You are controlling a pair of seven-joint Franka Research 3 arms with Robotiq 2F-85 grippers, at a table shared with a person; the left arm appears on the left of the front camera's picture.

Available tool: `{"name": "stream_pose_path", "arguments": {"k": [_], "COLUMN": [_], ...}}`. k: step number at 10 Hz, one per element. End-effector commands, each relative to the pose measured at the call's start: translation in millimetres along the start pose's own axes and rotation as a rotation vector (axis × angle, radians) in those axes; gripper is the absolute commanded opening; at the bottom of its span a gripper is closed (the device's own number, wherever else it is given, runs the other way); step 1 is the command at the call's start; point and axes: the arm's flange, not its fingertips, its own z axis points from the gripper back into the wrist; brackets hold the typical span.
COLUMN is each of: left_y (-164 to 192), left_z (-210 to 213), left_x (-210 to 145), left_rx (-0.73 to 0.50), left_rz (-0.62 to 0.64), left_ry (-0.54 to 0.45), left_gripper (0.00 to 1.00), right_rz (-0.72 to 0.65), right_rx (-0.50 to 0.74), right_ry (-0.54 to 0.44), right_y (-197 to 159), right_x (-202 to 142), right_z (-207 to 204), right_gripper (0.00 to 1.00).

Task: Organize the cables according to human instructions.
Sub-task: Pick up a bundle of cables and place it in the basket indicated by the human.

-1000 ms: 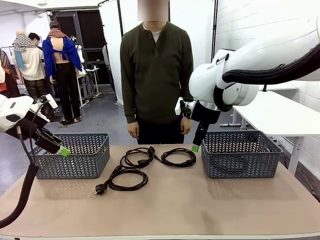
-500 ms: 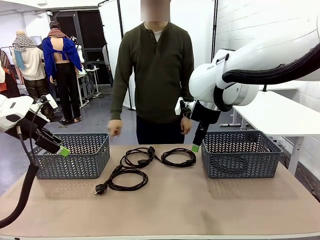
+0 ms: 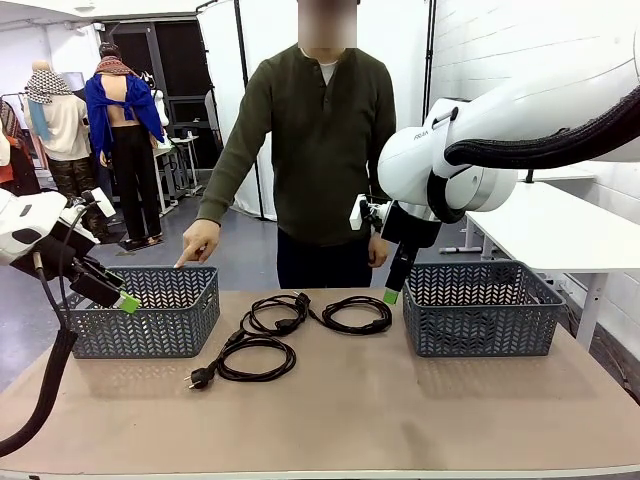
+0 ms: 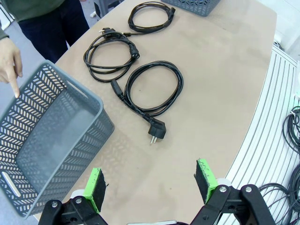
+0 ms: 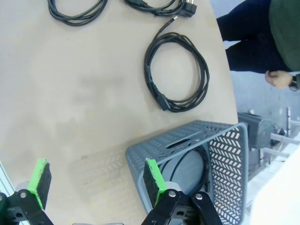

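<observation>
Person's hand point(image 3: 197, 243) pointing down at the left basket point(image 3: 150, 318)
Three coiled power cords lie mid-tabletop point(image 3: 350, 420) between the baskets: front cord point(image 3: 255, 358), middle cord point(image 3: 275, 313), right cord point(image 3: 355, 314). A fourth cord point(image 5: 205, 163) lies inside the right basket point(image 3: 480, 315). The left claw point(image 4: 150, 182) and right claw point(image 5: 96, 180) are both spread wide, gripping nothing.

The left basket point(image 3: 150, 315) and the right basket point(image 3: 480, 310) stand toward opposite ends of the desk point(image 3: 400, 420). Between them, the near cable point(image 3: 255, 358) lies closest to the robot, the middle cable point(image 3: 275, 313) behind it, and the right cable point(image 3: 355, 314) beside that. A fourth cable point(image 5: 206, 164) lies inside the right basket. A person stands behind the desk, one hand point(image 3: 198, 243) above the left basket.
</observation>
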Motion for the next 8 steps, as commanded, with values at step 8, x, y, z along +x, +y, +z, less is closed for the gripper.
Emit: {"name": "stream_pose_path", "arguments": {"k": [8], "left_y": [3.1], "left_z": [-0.3], "left_x": [-2.4], "left_rx": [-0.018], "left_rz": [-0.011], "left_ry": [-0.012], "left_gripper": [1.0], "right_rz": [0.005], "right_rx": [0.001], "right_ry": [0.009], "right_y": [-0.9], "right_x": [0.4], "right_z": [0.1], "right_gripper": [1.0]}}
